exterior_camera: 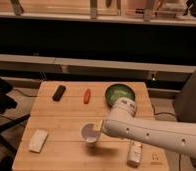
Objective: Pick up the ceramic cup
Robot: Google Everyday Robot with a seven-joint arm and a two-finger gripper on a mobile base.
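The ceramic cup (89,134) is small, white and round, with a pale inside. It stands on the wooden table (66,120), near the front middle. My gripper (99,130) is at the end of the white arm (151,134), which reaches in from the right. The gripper sits right against the cup's right side, at rim height. The arm hides the gripper's far side and the table behind it.
A wide green bowl (119,93) stands behind the arm at the back right. A white bottle (135,152) lies at the front right. A black object (59,92) and an orange one (86,96) lie at the back. A white block (38,140) lies front left.
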